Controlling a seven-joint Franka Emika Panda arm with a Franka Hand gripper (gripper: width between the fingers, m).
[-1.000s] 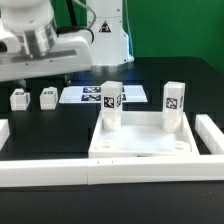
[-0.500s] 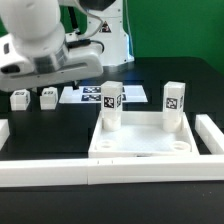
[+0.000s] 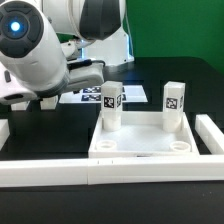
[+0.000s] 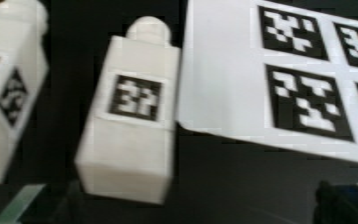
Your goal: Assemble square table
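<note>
The white square table top [image 3: 140, 138] lies in the middle of the table with two tagged legs standing in its far sockets, one [image 3: 111, 106] toward the exterior view's left and one [image 3: 174, 103] toward its right. Two loose white legs lie side by side beside the marker board [image 4: 286, 72] in the wrist view: one [image 4: 137, 112] directly under the wrist, the other [image 4: 5, 82] at the frame edge. My gripper [image 4: 194, 203] is open, its fingers spread wide, with the nearer leg's end between them and untouched. In the exterior view my arm [image 3: 40, 55] partly hides both loose legs.
Long white border rails lie along the front [image 3: 60, 171], at the exterior view's right [image 3: 208, 136] and at its left edge [image 3: 3, 131]. The marker board [image 3: 88, 96] shows partly behind the arm. A green wall stands behind the table.
My arm has swung down and toward the camera over the two loose legs, which showed before and are now partly covered. The table top and its two standing legs have not moved.
</note>
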